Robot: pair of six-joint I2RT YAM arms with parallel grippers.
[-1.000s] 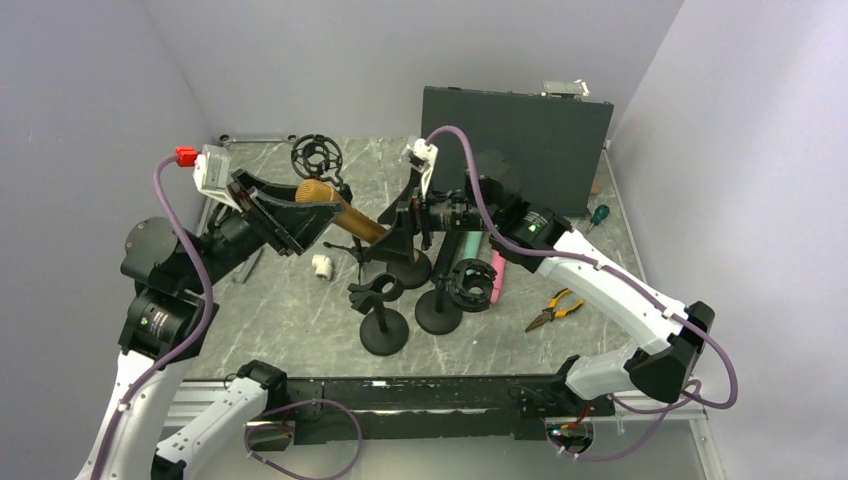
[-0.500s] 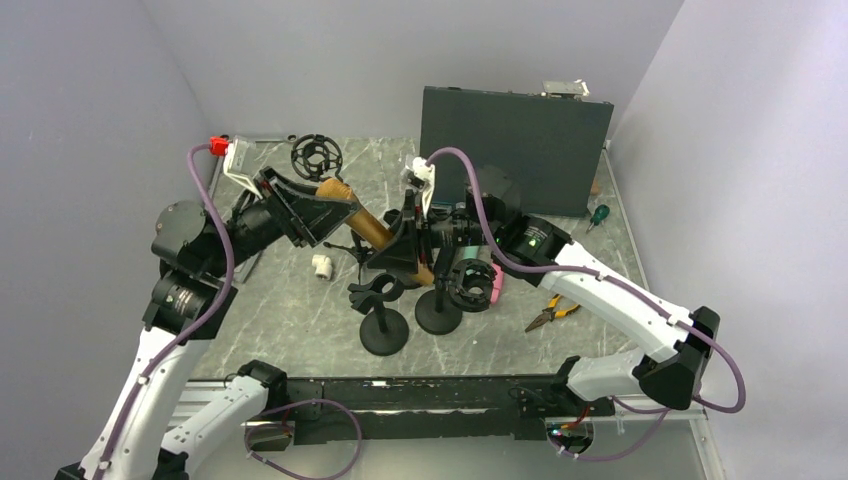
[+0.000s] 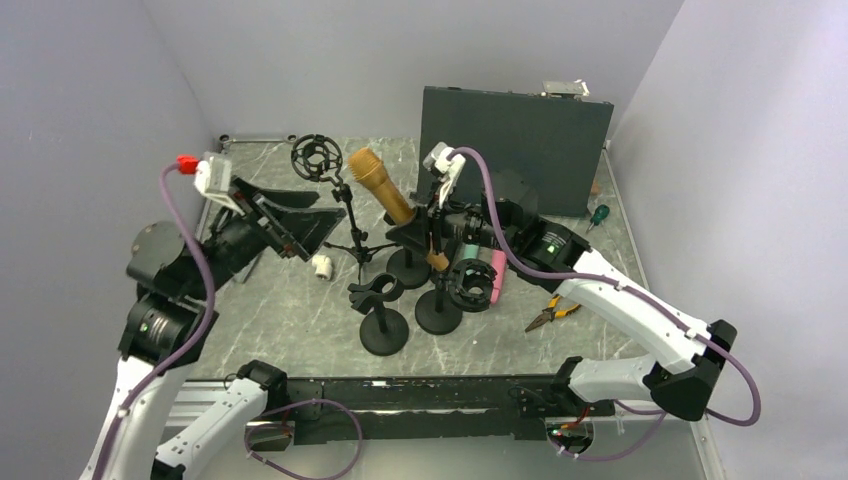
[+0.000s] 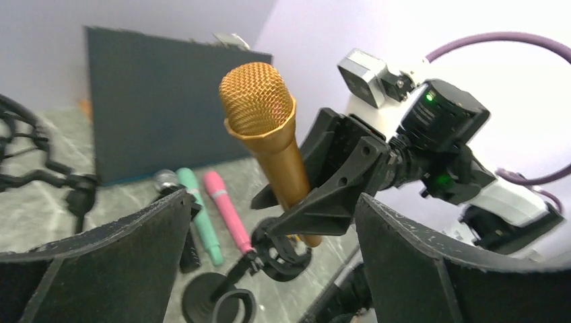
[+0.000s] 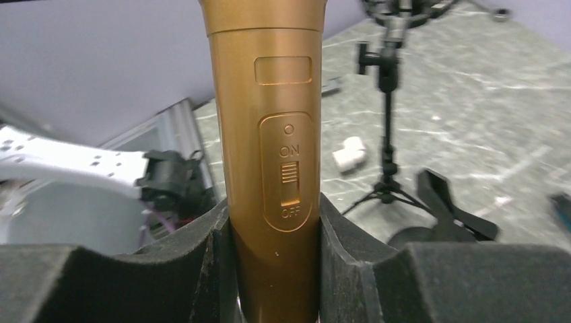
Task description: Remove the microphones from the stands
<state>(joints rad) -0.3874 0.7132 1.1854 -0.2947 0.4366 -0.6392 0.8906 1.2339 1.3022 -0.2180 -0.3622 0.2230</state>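
While the right pincer (image 3: 418, 234) is clenched on the gold mic (image 3: 385, 195), the left pincer (image 3: 308, 222) stands released. Its jaws are wide apart with nothing between them, over the left part of the desk (image 3: 290, 315) and well apart from the mic.

The mic is tilted, its mesh head up and toward the far left and its tail down toward the near right. The right pincer grips the lower barrel, and in the right wrist view its foam pads (image 5: 188, 269) press both sides just below the ON/OFF switch (image 5: 289, 171), which faces the camera. The tail pokes out under the pincer, above the cluster of black stands at mid-desk. In the left wrist view a clip (image 4: 279, 249) sits just under the tail; whether they touch cannot be told.

Nearest stands a round-base stand with an empty clip (image 3: 378, 292), and to its right another with a ring mount (image 3: 470, 283). A tripod with a spider mount (image 3: 318, 156) is left of the mic head. A pink mic (image 4: 229, 215) and a green mic (image 4: 202, 225) lie side by side on the desk beyond the stands. Pliers (image 3: 553, 308) lie to the right, and a dark panel (image 3: 515, 130) stands at the far edge.
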